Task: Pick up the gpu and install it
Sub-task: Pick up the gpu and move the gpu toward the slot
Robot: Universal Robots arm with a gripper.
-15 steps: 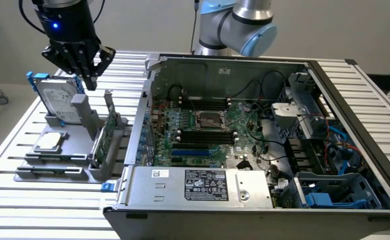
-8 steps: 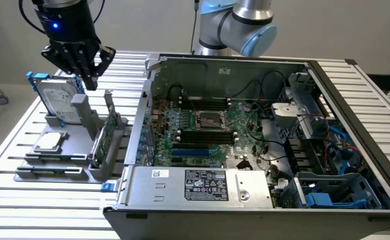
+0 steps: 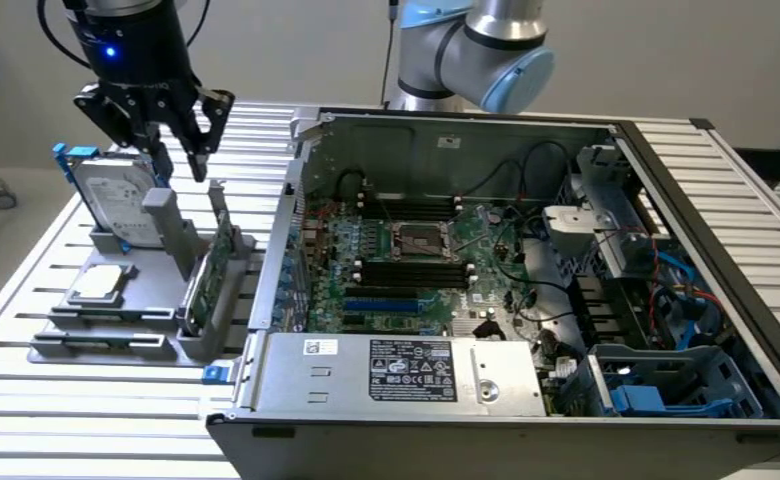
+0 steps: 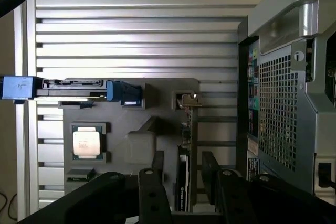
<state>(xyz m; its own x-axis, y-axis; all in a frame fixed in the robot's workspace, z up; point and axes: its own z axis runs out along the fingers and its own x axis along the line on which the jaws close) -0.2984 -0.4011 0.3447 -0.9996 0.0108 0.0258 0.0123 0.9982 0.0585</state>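
The gpu (image 3: pixel 207 275) stands on its edge in a grey holder (image 3: pixel 123 330) on the exterior view's left, green board facing out, silver bracket at its far end. My gripper (image 3: pixel 183 158) hangs above the holder's far end, a little higher than the card, open and holding nothing. In the wrist view the gpu (image 4: pixel 185 182) appears edge-on directly below, running between my two black fingers (image 4: pixel 157 171), which stand apart on either side of it without touching it.
A silver hard drive (image 3: pixel 110 190) in a blue frame stands in the same holder, and a processor chip (image 3: pixel 101 283) lies flat beside it. The open computer case (image 3: pixel 303 190) sits right next to the holder, its motherboard (image 3: pixel 417 265) exposed. All rests on a slatted aluminium table (image 3: pixel 70 400).
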